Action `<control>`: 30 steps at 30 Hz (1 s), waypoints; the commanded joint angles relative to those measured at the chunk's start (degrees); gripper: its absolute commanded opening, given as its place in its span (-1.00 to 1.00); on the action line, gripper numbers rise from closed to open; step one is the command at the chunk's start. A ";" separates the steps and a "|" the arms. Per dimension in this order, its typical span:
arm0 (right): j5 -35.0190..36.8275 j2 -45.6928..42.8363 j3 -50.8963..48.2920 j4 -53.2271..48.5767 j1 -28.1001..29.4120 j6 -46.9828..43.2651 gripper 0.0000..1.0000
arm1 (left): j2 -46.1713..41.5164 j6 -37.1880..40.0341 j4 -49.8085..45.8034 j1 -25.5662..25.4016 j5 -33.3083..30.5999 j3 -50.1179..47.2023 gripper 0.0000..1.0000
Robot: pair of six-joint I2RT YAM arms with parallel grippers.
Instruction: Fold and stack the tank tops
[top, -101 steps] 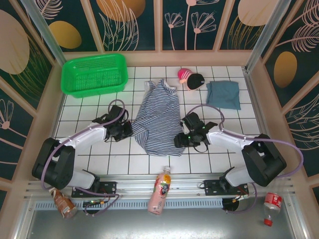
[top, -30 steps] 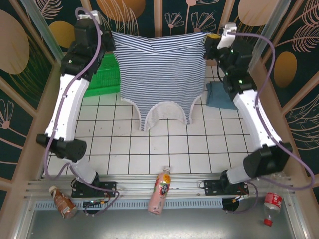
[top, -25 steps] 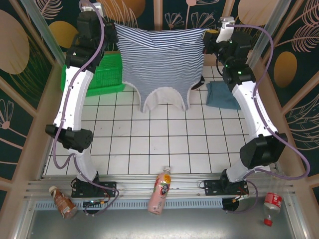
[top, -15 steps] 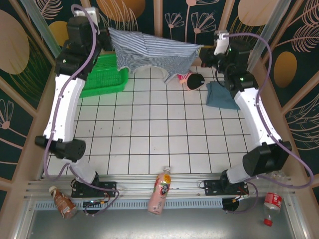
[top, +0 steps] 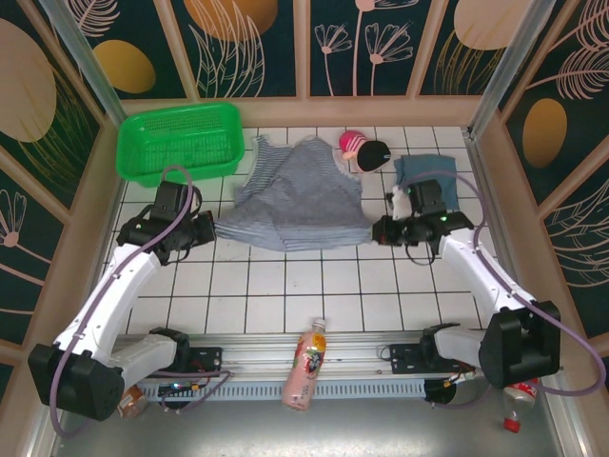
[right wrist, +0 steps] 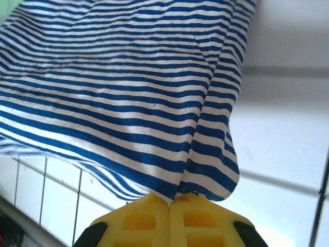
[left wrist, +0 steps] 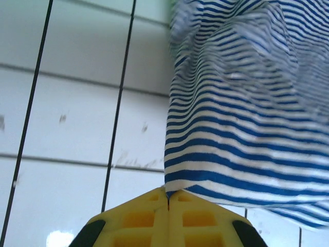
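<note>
The striped tank top (top: 303, 200) is stretched low over the white tiles between both arms, its straps lying toward the back wall. My left gripper (top: 211, 230) is shut on its near left corner; the yellow fingertips (left wrist: 154, 216) pinch the striped hem (left wrist: 241, 134). On the other side my right gripper (top: 374, 231) is shut on the near right corner, the striped cloth (right wrist: 123, 98) fanning away from the yellow fingertips (right wrist: 195, 218). The plain blue-grey tank top (top: 433, 176) lies folded at the back right, partly behind the right arm.
A green plastic basket (top: 181, 141) stands at the back left. A pink-and-black toy (top: 365, 150) lies just beyond the striped top. A pink bottle (top: 305, 367) rests on the front rail, with other bottles (top: 519, 392) near the front corners.
Both arms have swung down from high at the back to low over the tiles, bringing the striped top from hanging in the air to lying spread, corners still held.
</note>
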 commanded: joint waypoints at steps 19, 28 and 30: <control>11.52 -16.01 17.64 20.93 1.94 -5.94 -1.00 | 2.28 14.64 1.32 0.26 -8.23 39.46 -1.00; 6.65 7.67 31.15 42.06 -4.40 -8.19 -1.00 | 24.52 24.26 15.09 0.31 -9.36 57.82 -1.00; 4.95 12.40 36.82 41.73 -5.15 -8.32 -1.00 | 29.54 26.16 13.86 0.32 -8.80 65.15 -1.00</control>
